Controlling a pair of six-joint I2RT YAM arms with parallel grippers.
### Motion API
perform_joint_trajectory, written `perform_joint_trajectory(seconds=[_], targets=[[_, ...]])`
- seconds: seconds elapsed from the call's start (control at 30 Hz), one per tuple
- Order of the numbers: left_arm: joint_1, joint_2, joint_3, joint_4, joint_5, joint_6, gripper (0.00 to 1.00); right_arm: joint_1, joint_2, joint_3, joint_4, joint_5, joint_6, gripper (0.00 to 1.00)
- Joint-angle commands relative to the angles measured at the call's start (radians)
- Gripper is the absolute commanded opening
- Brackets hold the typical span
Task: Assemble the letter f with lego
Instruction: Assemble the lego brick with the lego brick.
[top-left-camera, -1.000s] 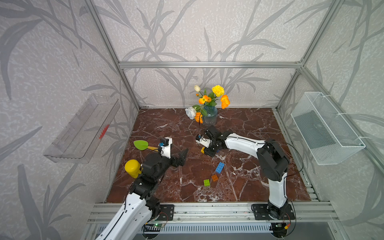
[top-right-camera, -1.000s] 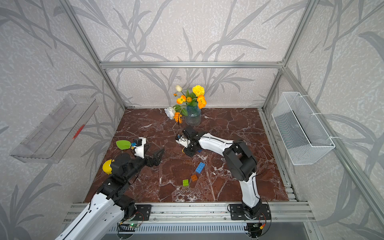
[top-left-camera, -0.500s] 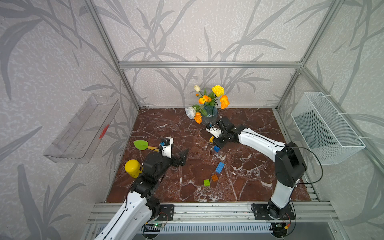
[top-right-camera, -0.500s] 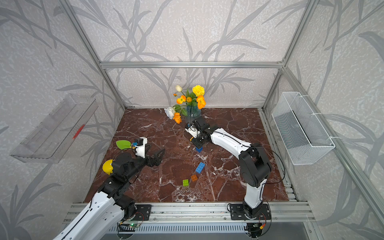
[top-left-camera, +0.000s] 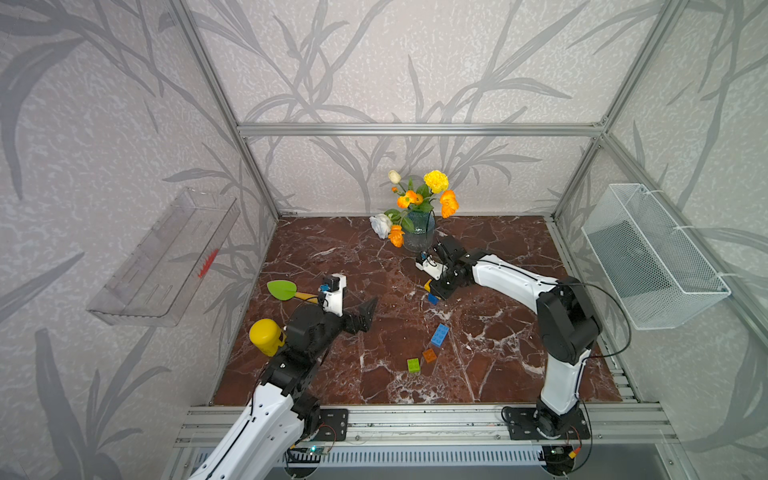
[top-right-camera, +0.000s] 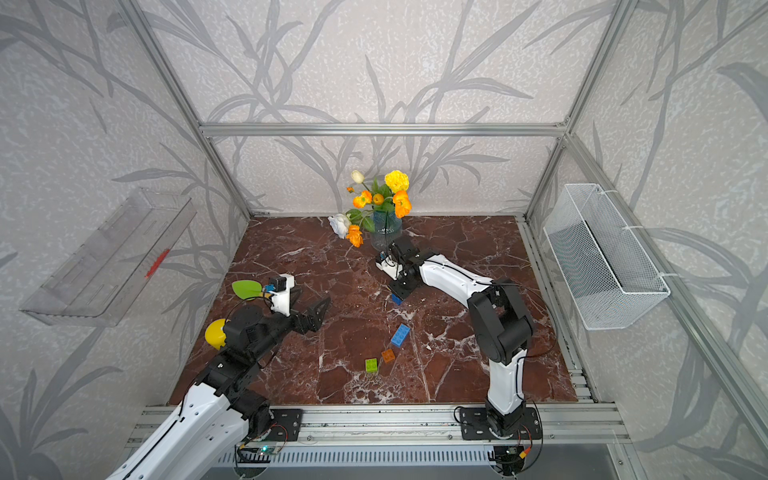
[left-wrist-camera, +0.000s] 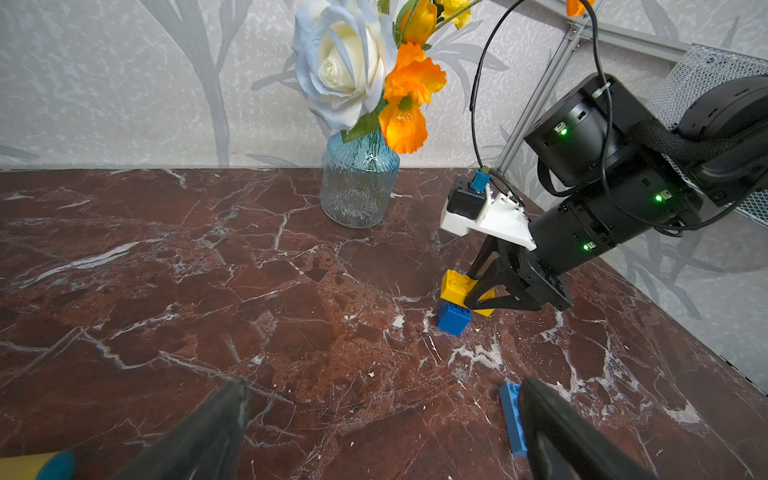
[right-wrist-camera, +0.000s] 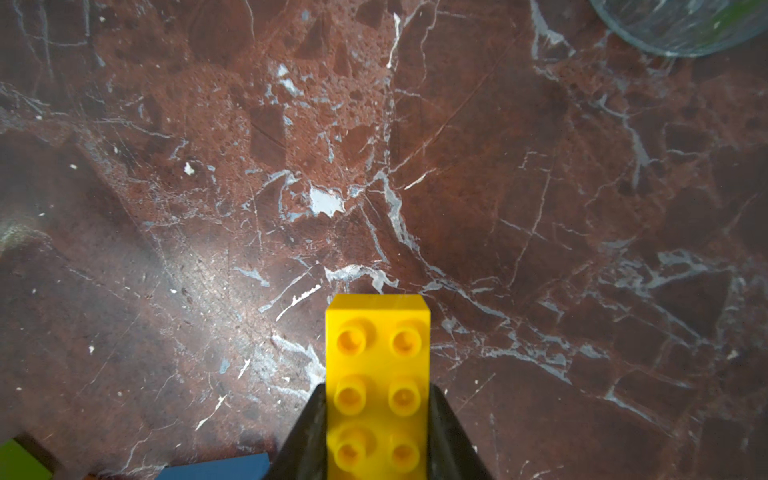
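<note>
Top views both show the yellow jar (top-left-camera: 266, 337) and the green toy shovel (top-left-camera: 281, 289) at the left edge of the counter (top-left-camera: 498, 374). Neither belongs to the build, and both lie well apart from the bricks. Just to their right, the left claw (left-wrist-camera: 382, 388) hovers low with its fingers spread wide and nothing between them. This posture is judged to leave the work area free, with the arm ready to brace a part. Three loose bricks lie near the front centre: the lime green brick (top-left-camera: 413, 365), the small orange brick (top-left-camera: 429, 355) just beside it, and the long blue brick (top-left-camera: 439, 335) a little behind them. The long blue brick lies studs up, which suits a pick from above. Further right, toward the vase (top-left-camera: 419, 237), the right claw (left-wrist-camera: 473, 286) is closed on the long yellow brick (right-wrist-camera: 378, 374). It pinches the long sides, so the studded face is left unobstructed. In the left wrist view, one end of this brick sits on top of the short blue brick (left-wrist-camera: 454, 318), which rests on the counter. This overlap is judged to be the foot joint of the letter f. Whether the studs are fully seated cannot be told. The three loose bricks are not yet attached.
</note>
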Motion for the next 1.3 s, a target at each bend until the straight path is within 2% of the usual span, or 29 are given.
perform_joint_trajectory(seconds=[0.0, 1.27], targets=[[-0.005, -0.006, 0.005, 0.017, 0.0, 0.001, 0.99, 0.001, 0.014, 0.026, -0.02, -0.011, -0.01, 0.2], [-0.006, -0.017, -0.008, 0.015, -0.007, -0.002, 0.99, -0.001, 0.063, 0.023, -0.05, 0.004, 0.012, 0.17]])
